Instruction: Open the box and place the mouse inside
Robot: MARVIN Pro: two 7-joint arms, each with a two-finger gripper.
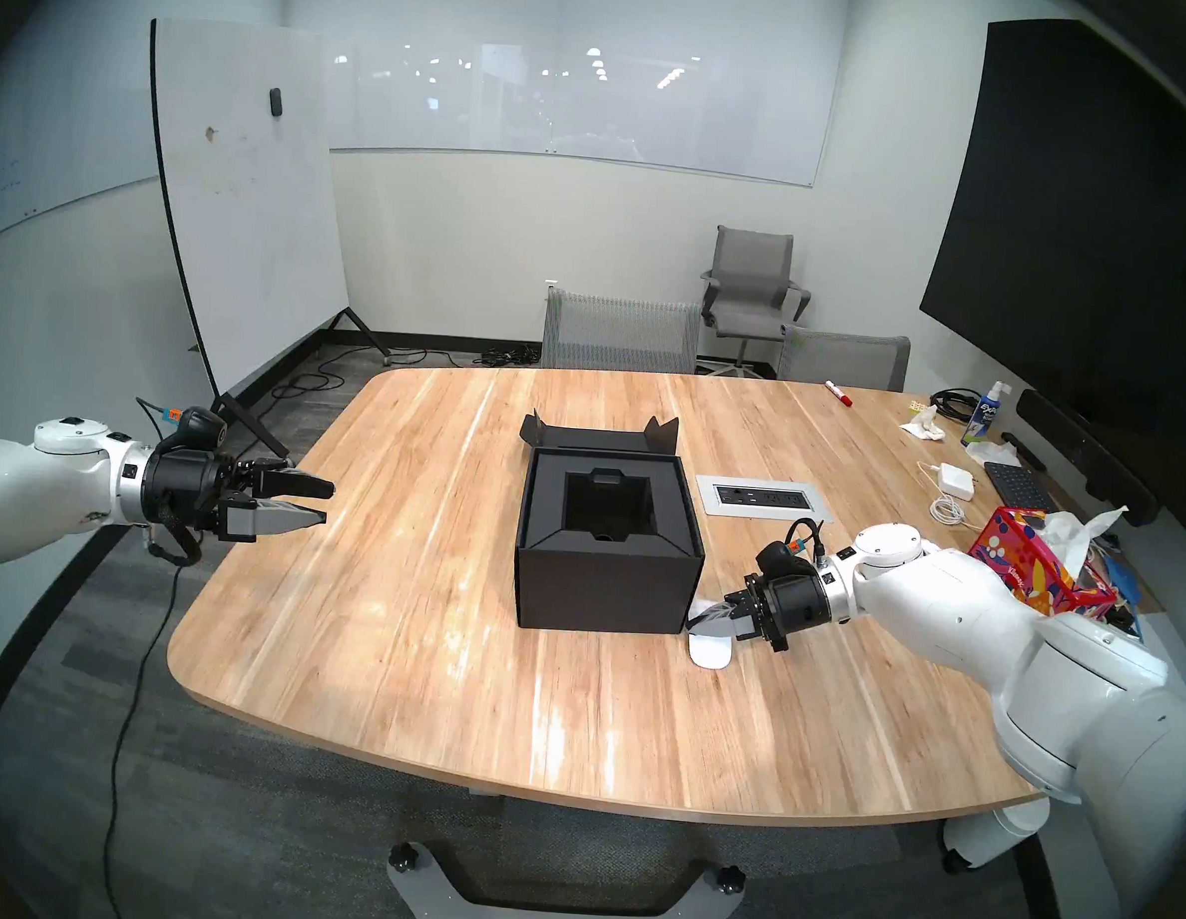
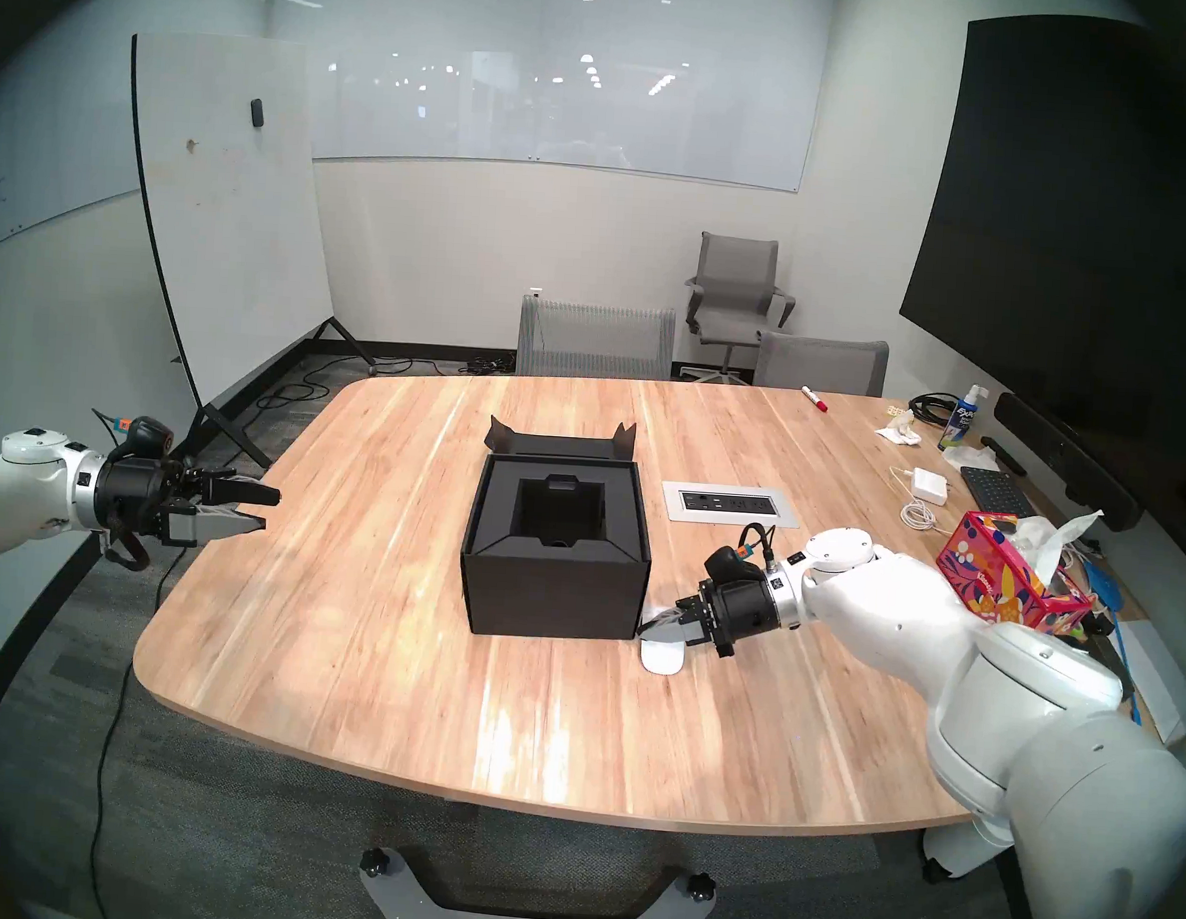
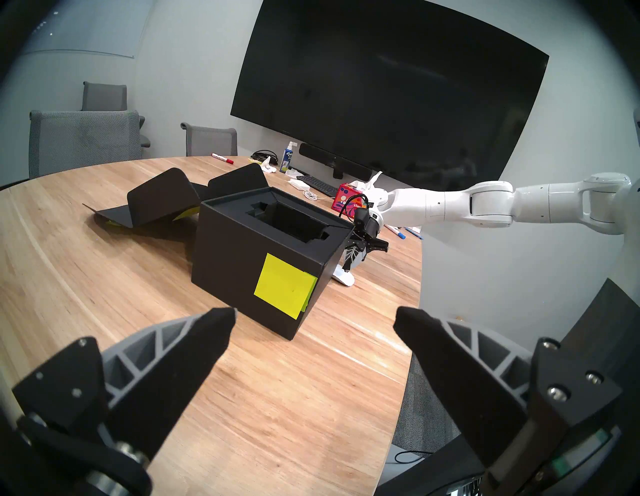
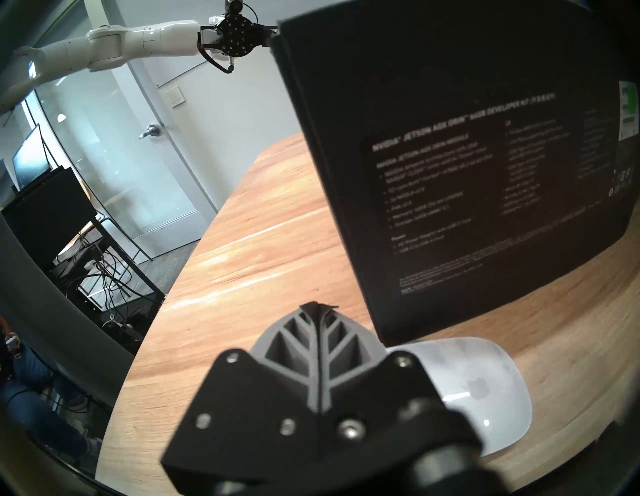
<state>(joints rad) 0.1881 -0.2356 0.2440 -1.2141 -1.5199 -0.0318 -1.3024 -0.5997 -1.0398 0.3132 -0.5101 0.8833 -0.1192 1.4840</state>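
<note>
The black box [image 1: 608,567] [image 2: 554,592] stands open mid-table, its lid flap [image 1: 598,438] folded back behind it and the recessed insert empty. A yellow-green sticky note [image 3: 284,291] is on its left side. The white mouse [image 1: 710,648] [image 2: 661,657] [image 4: 485,388] lies flat on the table at the box's front right corner. My right gripper [image 1: 695,617] [image 4: 317,304] is shut with nothing between its fingers, low over the mouse's far end, close to the box wall [image 4: 450,156]. My left gripper [image 1: 328,501] [image 3: 315,318] hangs open and empty at the table's left edge, pointing at the box.
A power outlet panel [image 1: 764,497] is set into the table right of the box. Far right are a red tissue box [image 1: 1034,565], white adapter [image 1: 956,479], keyboard [image 1: 1018,485], spray bottle [image 1: 981,417] and red marker [image 1: 838,393]. Chairs [image 1: 619,332] stand behind the table.
</note>
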